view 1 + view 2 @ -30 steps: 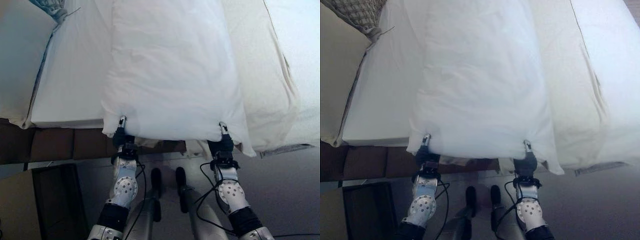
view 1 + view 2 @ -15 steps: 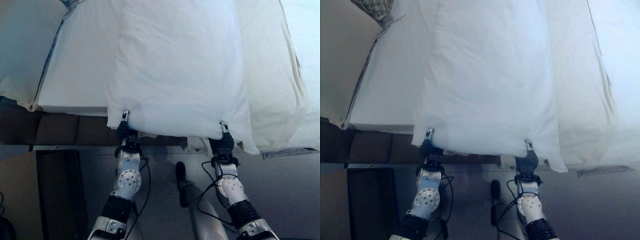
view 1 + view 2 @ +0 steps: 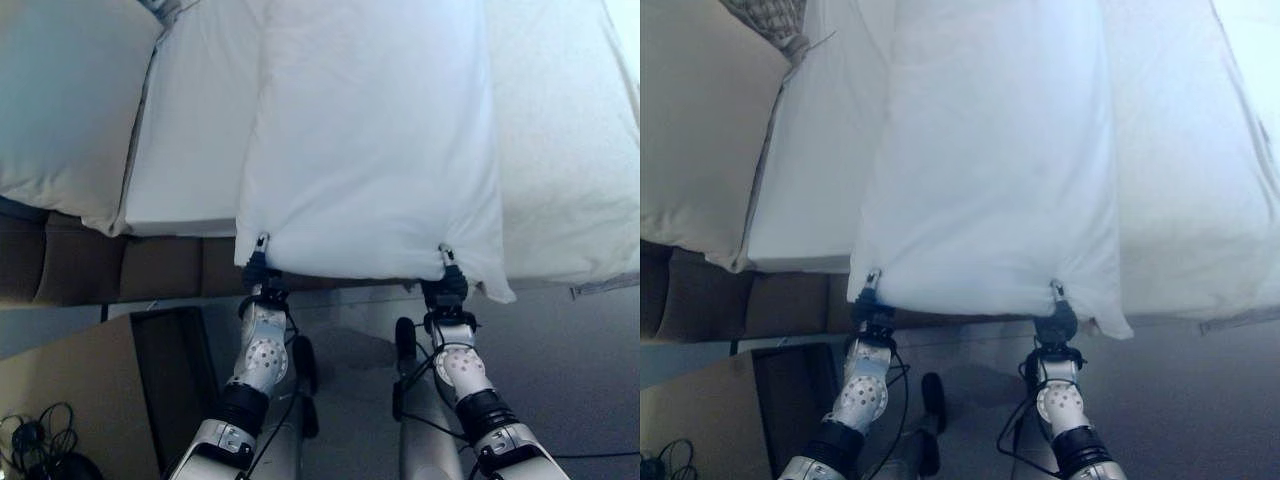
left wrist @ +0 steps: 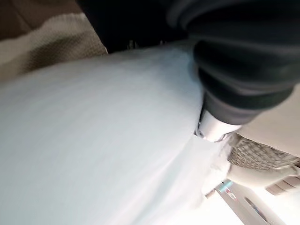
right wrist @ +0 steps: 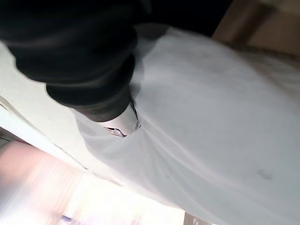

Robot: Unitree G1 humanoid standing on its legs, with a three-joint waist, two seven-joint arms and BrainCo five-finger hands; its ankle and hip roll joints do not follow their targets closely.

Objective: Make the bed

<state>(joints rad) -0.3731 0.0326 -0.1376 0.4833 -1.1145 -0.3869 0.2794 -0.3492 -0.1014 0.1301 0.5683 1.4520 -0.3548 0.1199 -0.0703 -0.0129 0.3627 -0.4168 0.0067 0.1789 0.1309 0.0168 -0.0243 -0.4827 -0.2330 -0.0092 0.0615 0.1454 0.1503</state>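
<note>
Two silver-grey forearms, each with a rounded shell dotted by small holes and a black band at about 6 o'clock; left hand [image 3: 257,268] and right hand [image 3: 446,283] wear dark ribbed covers.

Bedroom setting.
A white-sheeted bed [image 3: 190,150] is lying on a brown base [image 3: 120,270], a white pillow [image 3: 375,140] is overhanging its edge, and a grey floor [image 3: 570,360] is running alongside.

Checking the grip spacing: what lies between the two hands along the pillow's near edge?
Just the pillow's own near edge, unbroken, runs from the left hand to the right hand, seen in both eye views.
</note>
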